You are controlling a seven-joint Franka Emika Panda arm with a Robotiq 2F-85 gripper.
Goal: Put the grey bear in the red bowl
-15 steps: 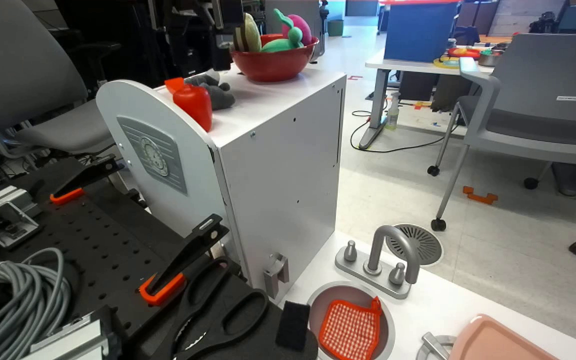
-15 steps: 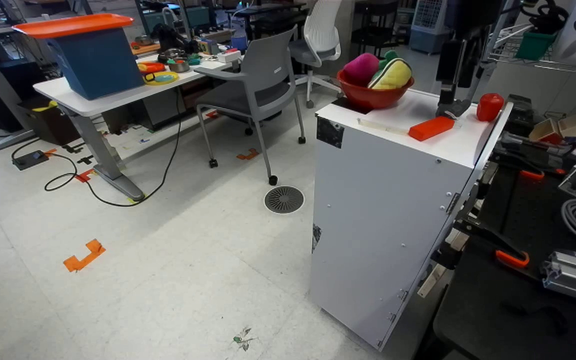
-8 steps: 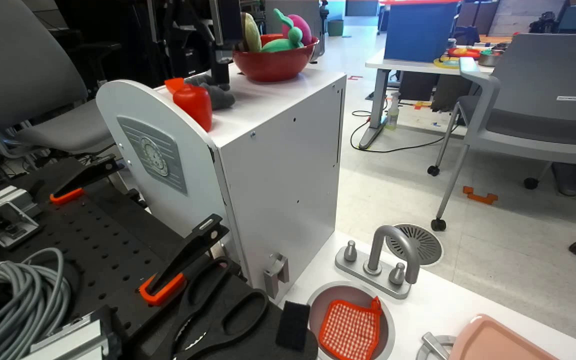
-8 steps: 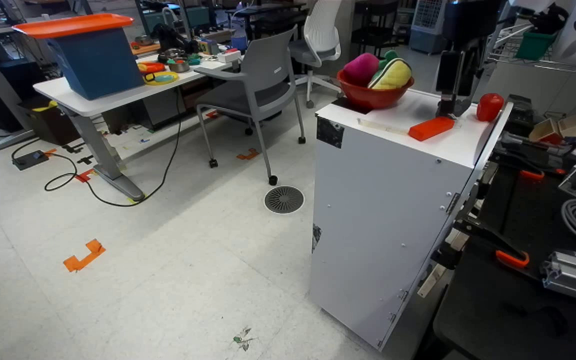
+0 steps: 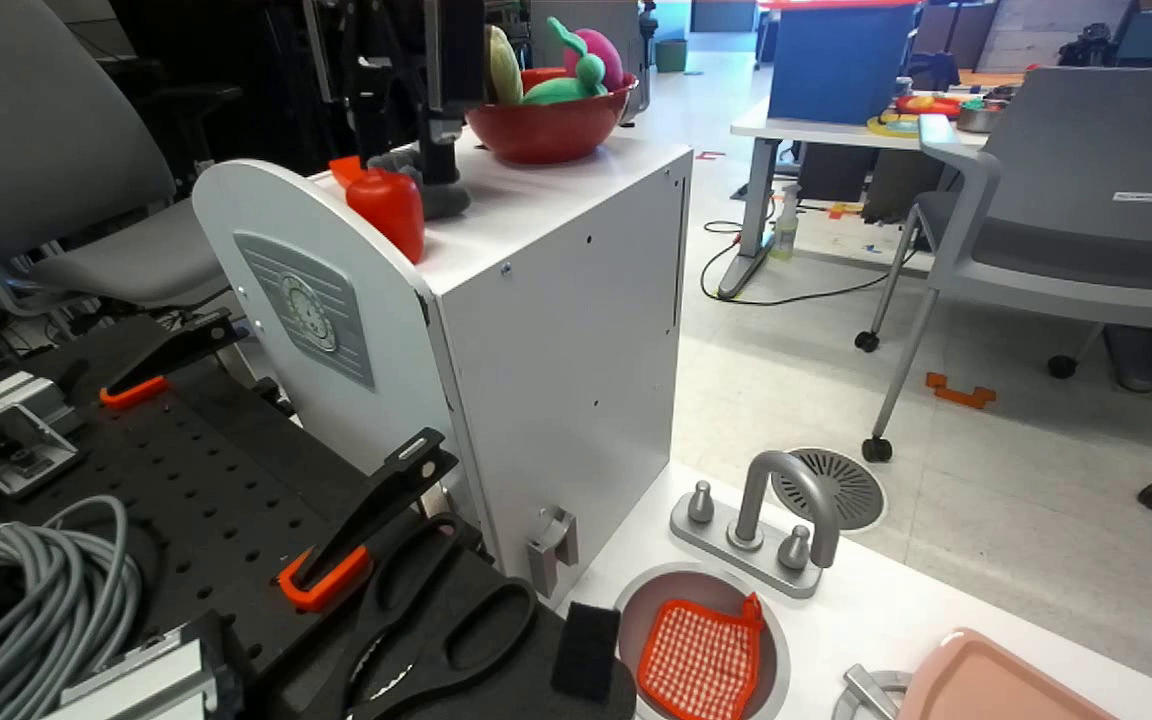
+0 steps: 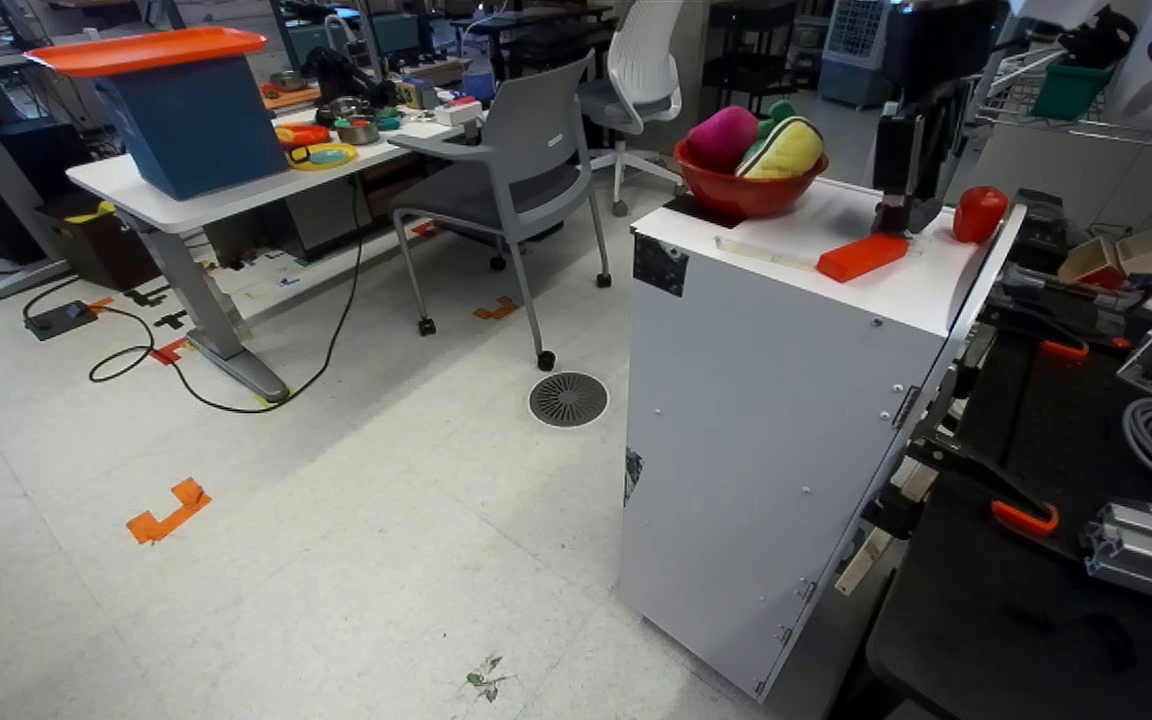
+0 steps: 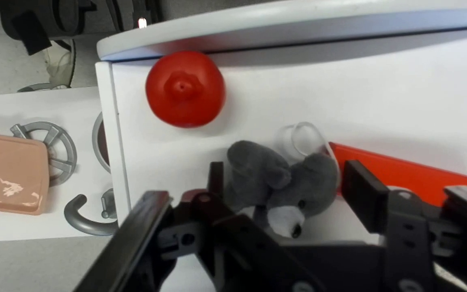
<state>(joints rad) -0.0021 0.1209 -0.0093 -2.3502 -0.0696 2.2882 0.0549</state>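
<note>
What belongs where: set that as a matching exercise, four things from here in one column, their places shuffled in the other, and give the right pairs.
Things
1. bear
2. bowl
3. pot holder
4. blue bin

Places
A. in the sink
B. on a desk
C. between the parted jaws of the end effector
D. on the cabinet, with toys in it

Pairs: 1-C, 2-D, 3-A, 4-B
</note>
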